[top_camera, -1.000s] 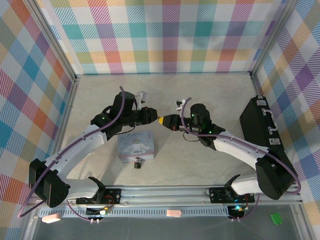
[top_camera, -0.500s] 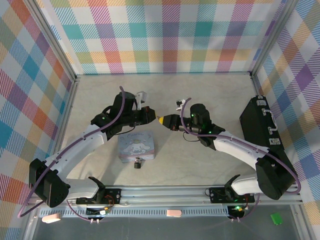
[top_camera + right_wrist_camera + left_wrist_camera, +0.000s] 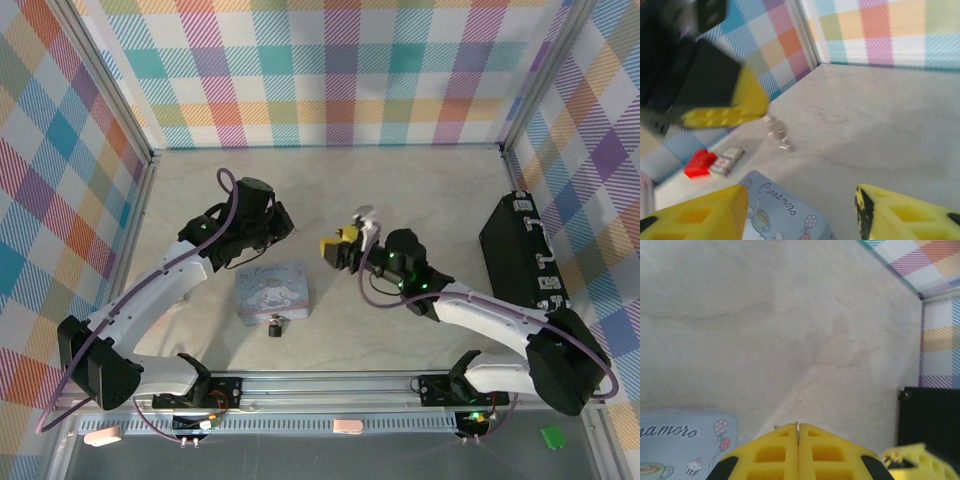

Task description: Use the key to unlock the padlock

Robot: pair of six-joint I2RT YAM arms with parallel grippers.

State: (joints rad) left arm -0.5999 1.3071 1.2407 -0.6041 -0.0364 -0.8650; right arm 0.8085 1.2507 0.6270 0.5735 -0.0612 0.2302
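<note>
Claws are drawing apart since a second ago, no longer sitting tip to tip above the tin box (image 3: pixel 272 288) | left claw (image 3: pixel 797 436) is pinching shut on the key (image 3: pixel 797 426), a sliver poking past its fingers | right claw (image 3: pixel 338 243) is gaping wide, holding nothing | padlock (image 3: pixel 273 325) is lying against the tin box's near side, toward the near edge of the desk (image 3: pixel 420 180).

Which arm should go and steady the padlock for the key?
Right. The right gripper is open and empty, while the left gripper is shut on the key. The padlock lies at the tin box's near edge, apart from both.
</note>
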